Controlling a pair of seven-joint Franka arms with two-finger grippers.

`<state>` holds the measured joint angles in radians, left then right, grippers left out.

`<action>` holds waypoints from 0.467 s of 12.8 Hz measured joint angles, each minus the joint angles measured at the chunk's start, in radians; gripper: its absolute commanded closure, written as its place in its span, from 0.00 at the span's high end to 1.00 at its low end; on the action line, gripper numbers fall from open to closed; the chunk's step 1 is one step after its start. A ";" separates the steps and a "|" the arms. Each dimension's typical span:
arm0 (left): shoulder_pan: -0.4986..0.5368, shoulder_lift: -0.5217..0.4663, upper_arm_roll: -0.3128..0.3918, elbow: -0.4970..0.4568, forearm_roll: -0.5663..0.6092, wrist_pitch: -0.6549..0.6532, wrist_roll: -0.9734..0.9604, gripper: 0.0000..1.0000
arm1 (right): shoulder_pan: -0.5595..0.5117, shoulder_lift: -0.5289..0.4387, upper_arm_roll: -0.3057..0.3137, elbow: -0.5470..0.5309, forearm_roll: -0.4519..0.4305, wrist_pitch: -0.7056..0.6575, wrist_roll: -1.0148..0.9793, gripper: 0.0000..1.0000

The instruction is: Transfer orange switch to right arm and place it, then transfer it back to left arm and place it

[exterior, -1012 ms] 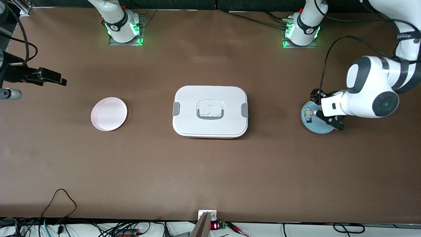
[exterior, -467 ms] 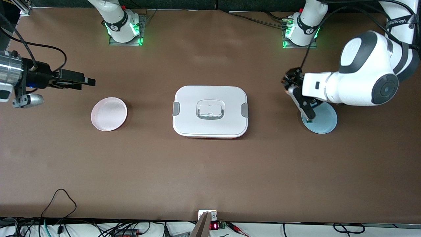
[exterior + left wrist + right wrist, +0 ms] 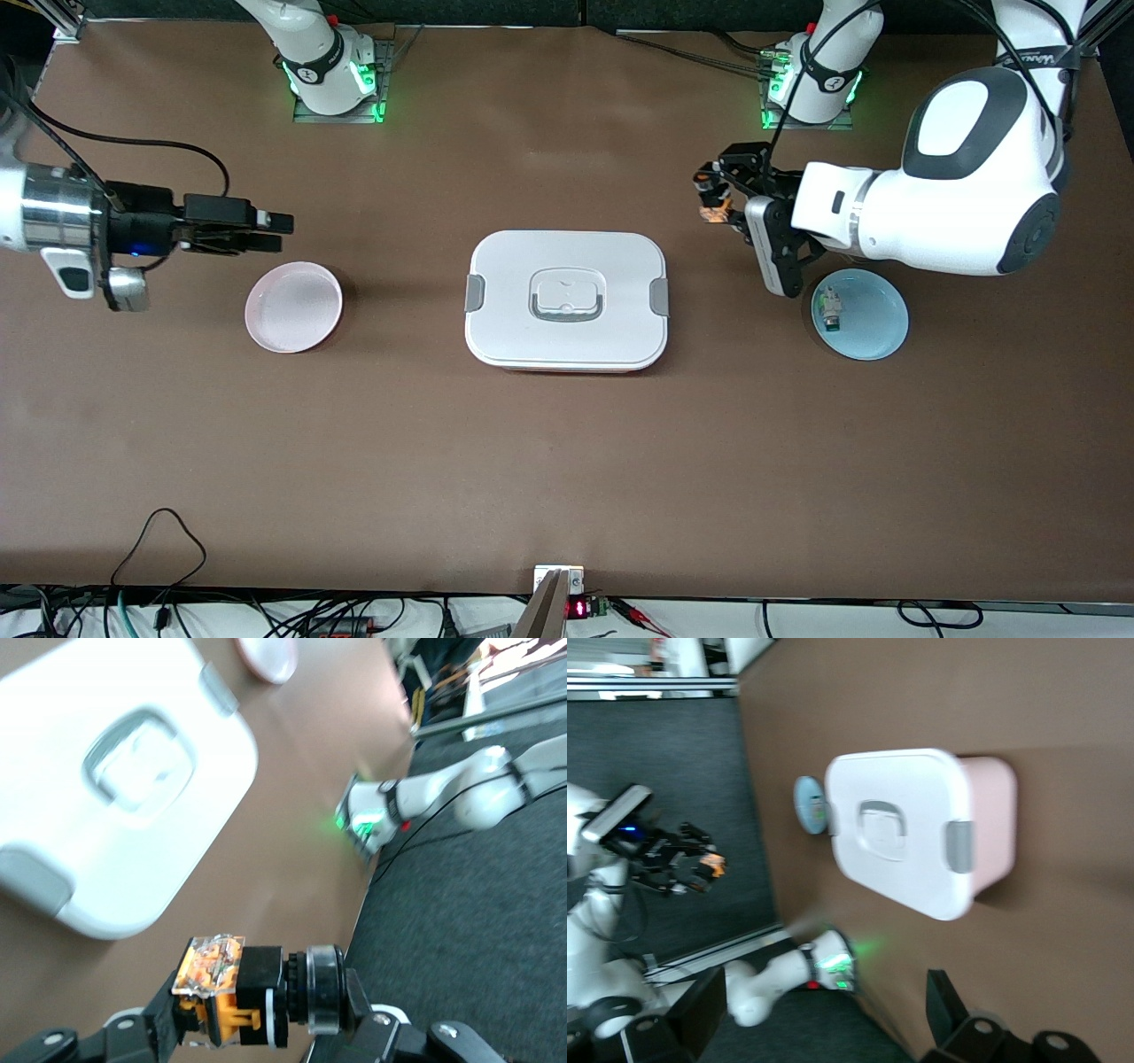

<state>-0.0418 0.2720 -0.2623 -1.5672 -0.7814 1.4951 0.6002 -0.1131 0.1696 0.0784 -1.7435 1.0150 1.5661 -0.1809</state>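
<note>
My left gripper [image 3: 714,200] is shut on the orange switch [image 3: 711,209], a small black cylinder with orange parts, and holds it up over bare table between the blue plate [image 3: 873,321] and the white box [image 3: 565,299]. In the left wrist view the orange switch [image 3: 232,994] lies sideways between the left gripper [image 3: 257,1014] fingers. The right gripper [image 3: 270,221] hangs open and empty over the table by the rim of the pink plate [image 3: 293,307]. The right wrist view shows the box [image 3: 908,828] and, farther off, the orange switch [image 3: 711,866].
A white-and-green component [image 3: 830,310] lies on the blue plate at the left arm's end. The box has a grey handle [image 3: 567,297] and grey side latches and sits mid-table between the plates. Cables run along the table's front edge [image 3: 159,532].
The left gripper has risen off the blue plate with the orange switch and swung toward the box. The right gripper has travelled inward from the table's end to the pink plate.
</note>
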 measured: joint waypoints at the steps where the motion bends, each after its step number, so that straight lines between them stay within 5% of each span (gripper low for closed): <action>1: -0.021 0.000 -0.001 0.005 -0.038 0.035 0.000 0.16 | 0.003 0.003 0.002 -0.019 0.050 0.000 -0.008 1.00; 6: -0.146 0.027 -0.004 0.007 -0.166 0.264 -0.089 0.15 | 0.037 0.005 0.028 -0.108 0.235 0.019 -0.084 1.00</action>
<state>-0.1878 0.2992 -0.2658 -1.5606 -0.9478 1.7592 0.5115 -0.0761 0.1748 0.1066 -1.8517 1.2496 1.5852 -0.2649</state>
